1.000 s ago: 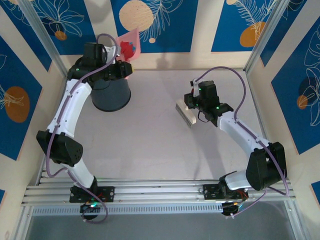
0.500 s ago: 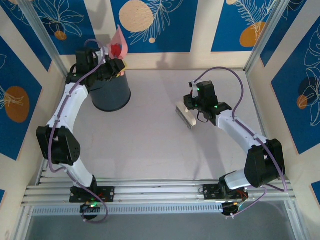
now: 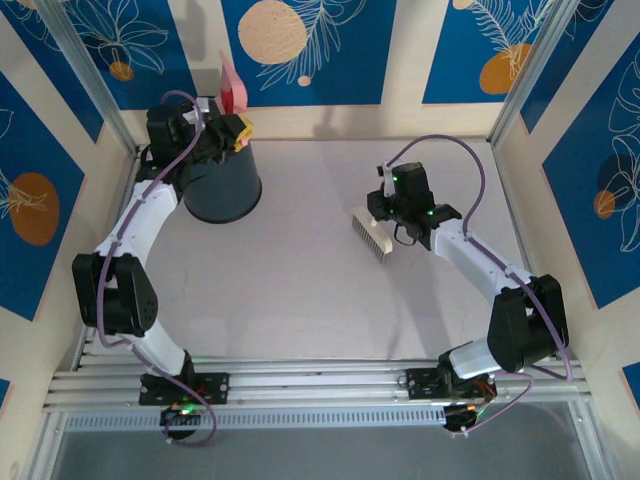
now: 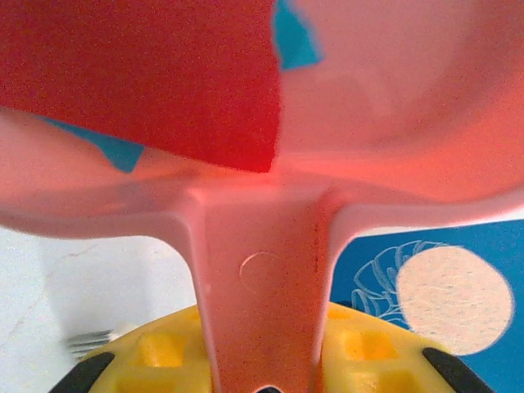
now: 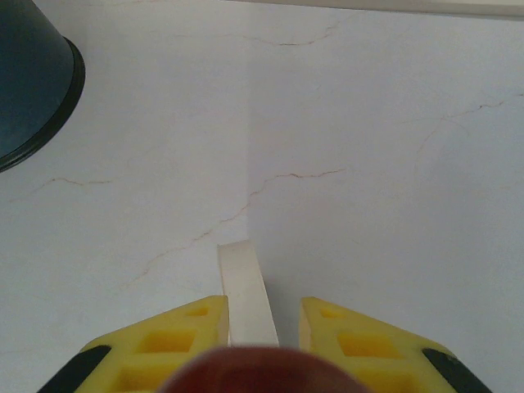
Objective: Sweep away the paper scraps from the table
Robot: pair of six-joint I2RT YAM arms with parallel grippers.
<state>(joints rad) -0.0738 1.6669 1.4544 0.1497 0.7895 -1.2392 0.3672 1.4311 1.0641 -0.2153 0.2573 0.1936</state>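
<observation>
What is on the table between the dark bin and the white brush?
Nothing. In the top view, the stretch of table between the bin and the brush is bare white surface.

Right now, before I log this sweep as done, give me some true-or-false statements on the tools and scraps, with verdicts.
The left gripper holds the pink dustpan by its handle. True.
The dustpan rests flat and level. False: it is raised off the table, steeply tilted, by the dark bin.
Red and cyan paper scraps sit in the dustpan. True.
The right gripper is open and empty. False: it is shut on the brush handle.
</observation>
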